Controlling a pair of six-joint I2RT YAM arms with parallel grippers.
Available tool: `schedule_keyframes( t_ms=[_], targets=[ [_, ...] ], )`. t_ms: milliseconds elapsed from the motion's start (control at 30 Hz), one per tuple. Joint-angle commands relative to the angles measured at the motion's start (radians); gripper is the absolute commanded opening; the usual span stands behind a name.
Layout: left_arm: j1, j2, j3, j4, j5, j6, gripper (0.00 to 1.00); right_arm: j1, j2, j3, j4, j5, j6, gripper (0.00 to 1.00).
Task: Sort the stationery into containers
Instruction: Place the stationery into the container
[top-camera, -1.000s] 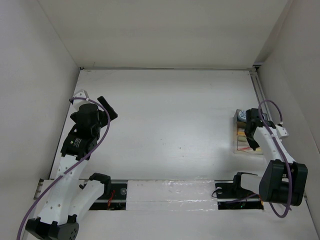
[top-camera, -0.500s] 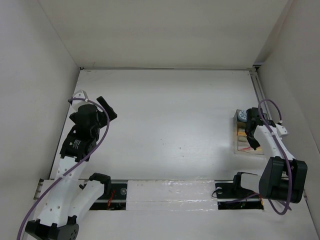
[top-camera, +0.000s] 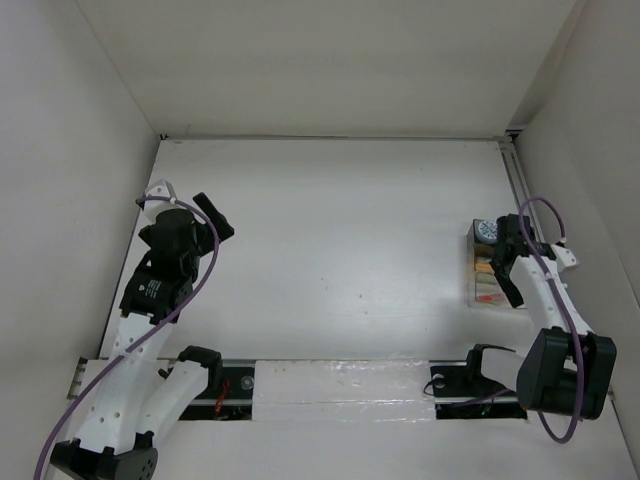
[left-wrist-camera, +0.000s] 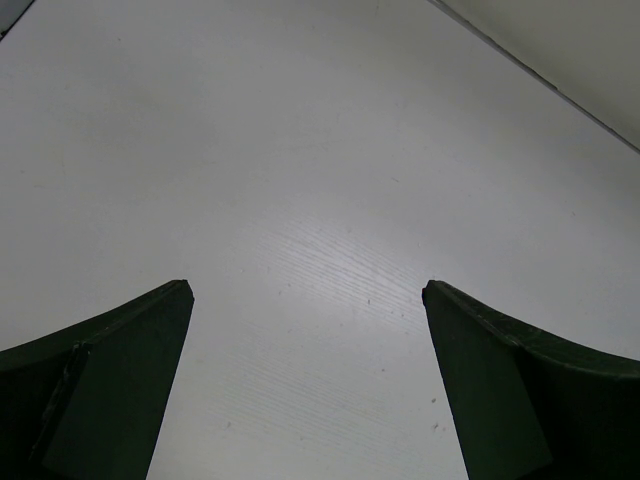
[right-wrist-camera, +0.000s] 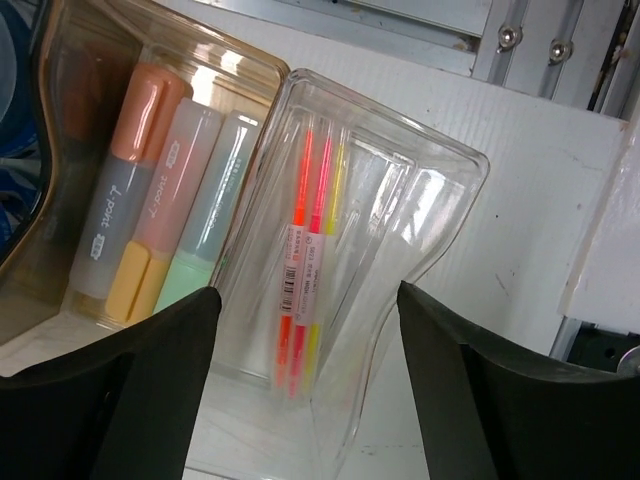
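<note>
A clear compartment tray sits at the table's right edge. My right gripper hangs open just above it, holding nothing. In the right wrist view the open right gripper straddles the tray's clear end, where thin orange, pink and yellow pens lie together. Three fat markers, orange, pink and green, lie side by side in the tan compartment. A blue-and-white roll occupies the tray's far end and shows as a blue patch. My left gripper is open over bare table, far left.
A metal rail runs along the right wall just behind the tray. White walls close the table in on the left, back and right. A taped rail crosses the near edge between the arm bases.
The right gripper's jaws have opened over the tray, and the right arm has drawn slightly back. The left arm has barely moved.
</note>
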Motion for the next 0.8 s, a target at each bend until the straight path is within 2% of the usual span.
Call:
schedule_keyframes(
  t_ms=[0, 67, 133, 167, 267, 333, 433, 500, 567, 600, 633, 700, 767],
  targets=[
    [-0.002, -0.002, 0.02, 0.024, -0.006, 0.012, 1.0, -0.006, -0.044, 0.034, 0.016, 0.0, -0.024, 0.79],
    [-0.002, -0.002, 0.02, 0.024, -0.006, 0.012, 1.0, -0.006, -0.066, 0.034, 0.016, -0.013, -0.036, 0.8],
    [-0.002, -0.002, 0.02, 0.024, -0.006, 0.012, 1.0, 0.005, -0.101, 0.062, 0.002, -0.022, -0.047, 0.9],
    [-0.002, -0.002, 0.02, 0.024, -0.006, 0.012, 1.0, 0.005, -0.153, 0.074, -0.01, -0.022, -0.061, 0.99],
    [-0.002, 0.018, 0.02, 0.024, -0.006, 0.012, 1.0, 0.045, -0.281, 0.14, 0.012, -0.063, -0.131, 0.99],
    [-0.002, 0.029, 0.02, 0.024, -0.006, 0.012, 1.0, 0.074, -0.338, 0.18, 0.076, -0.11, -0.261, 0.99],
    [-0.002, 0.029, 0.02, 0.015, -0.02, 0.012, 1.0, 0.133, -0.423, 0.26, 0.123, -0.282, -0.514, 0.99],
    [-0.002, 0.015, 0.029, 0.006, -0.035, 0.001, 1.0, 0.173, -0.475, 0.333, 0.056, -0.415, -0.597, 0.99],
    [-0.002, 0.001, 0.067, -0.054, -0.072, -0.014, 1.0, 0.184, -0.521, 0.369, 0.016, -0.579, -0.758, 0.99],
    [-0.002, -0.012, 0.086, -0.078, -0.081, -0.034, 1.0, 0.184, -0.546, 0.41, -0.015, -0.726, -0.8, 0.99],
    [-0.002, -0.028, 0.121, -0.12, -0.081, -0.034, 1.0, 0.193, -0.594, 0.436, -0.053, -0.753, -0.837, 0.99],
    [-0.002, -0.054, 0.156, -0.164, -0.092, -0.056, 1.0, 0.256, -0.661, 0.469, -0.127, -0.712, -0.82, 0.99],
    [-0.002, -0.113, 0.176, -0.206, -0.092, -0.067, 1.0, 0.265, -0.739, 0.534, -0.182, -0.685, -0.81, 0.99]
  ],
)
